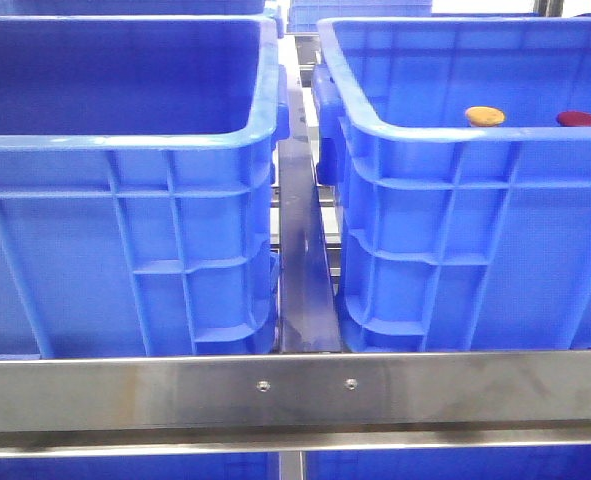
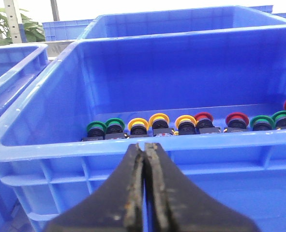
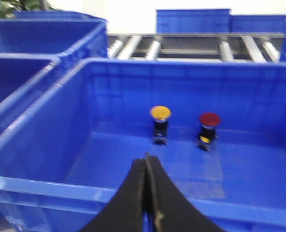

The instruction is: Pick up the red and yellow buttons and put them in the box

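An orange-yellow domed button (image 1: 485,116) and a dark red domed button (image 1: 577,119) are seen inside the deep blue ribbed plastic crate (image 1: 445,240) at right; both grippers' jaws are pressed together.

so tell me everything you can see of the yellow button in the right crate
The yellow button has a round, orange-yellow, slightly domed cap on a dark body with a paler base. It looks like plastic. It stands upright on the floor of the blue crate near the far wall, beside the red button without touching it. No gripper touches it.
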